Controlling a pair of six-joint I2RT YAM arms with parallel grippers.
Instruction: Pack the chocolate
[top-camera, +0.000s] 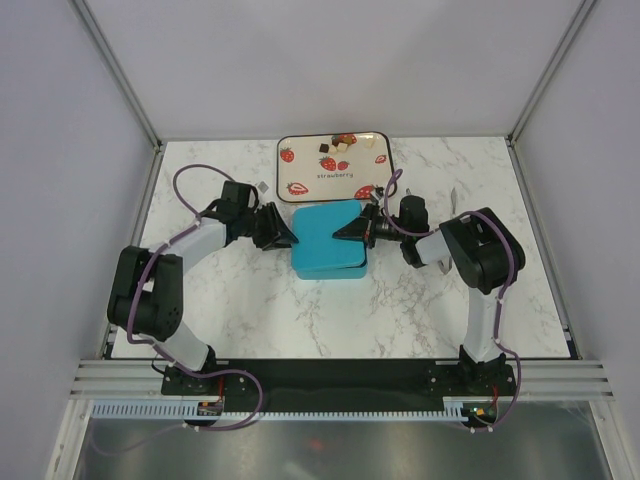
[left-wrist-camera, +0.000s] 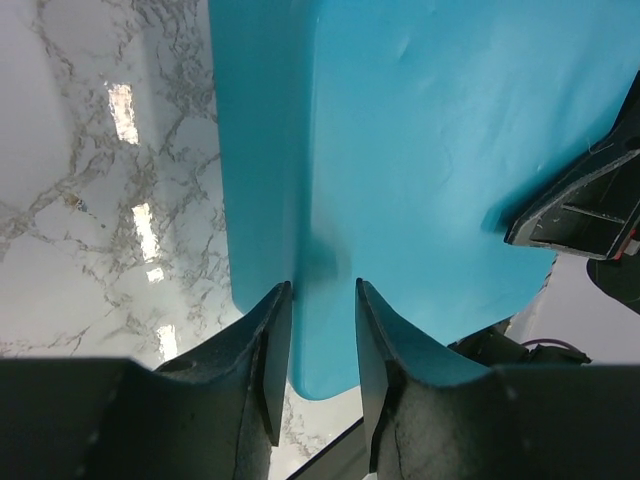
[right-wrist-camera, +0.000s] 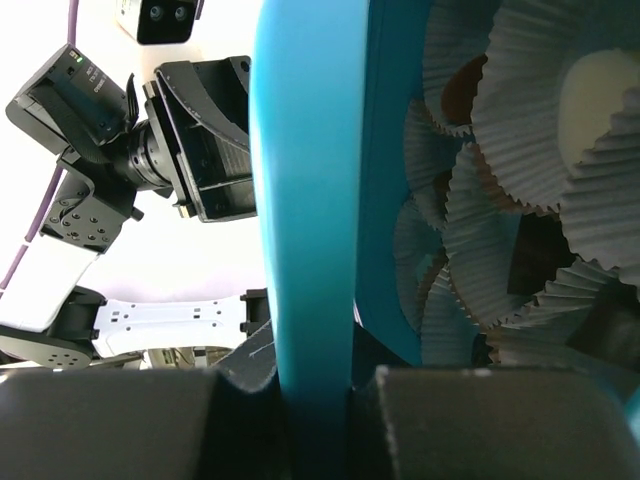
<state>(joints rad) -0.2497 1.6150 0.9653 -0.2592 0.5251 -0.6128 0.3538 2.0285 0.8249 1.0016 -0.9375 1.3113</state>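
A teal box (top-camera: 330, 265) sits mid-table with its teal lid (top-camera: 328, 230) over it. My left gripper (top-camera: 288, 240) is closing on the lid's left rim (left-wrist-camera: 330, 200), one finger (left-wrist-camera: 262, 350) on each side of it. My right gripper (top-camera: 350, 232) is shut on the lid's right rim (right-wrist-camera: 300, 200) and holds that side lifted. Under the lid, the right wrist view shows grey-white liner cups (right-wrist-camera: 520, 120) with dark (right-wrist-camera: 530, 260) and white (right-wrist-camera: 600, 100) chocolate in some. More chocolate pieces (top-camera: 340, 143) lie on the strawberry tray (top-camera: 300, 175) behind the box.
The marble table (top-camera: 250, 310) is bounded by walls on the left, back and right. The strawberry tray stands close behind the box. The right gripper's fingers (left-wrist-camera: 575, 205) show in the left wrist view, and the left gripper (right-wrist-camera: 200, 150) shows in the right wrist view.
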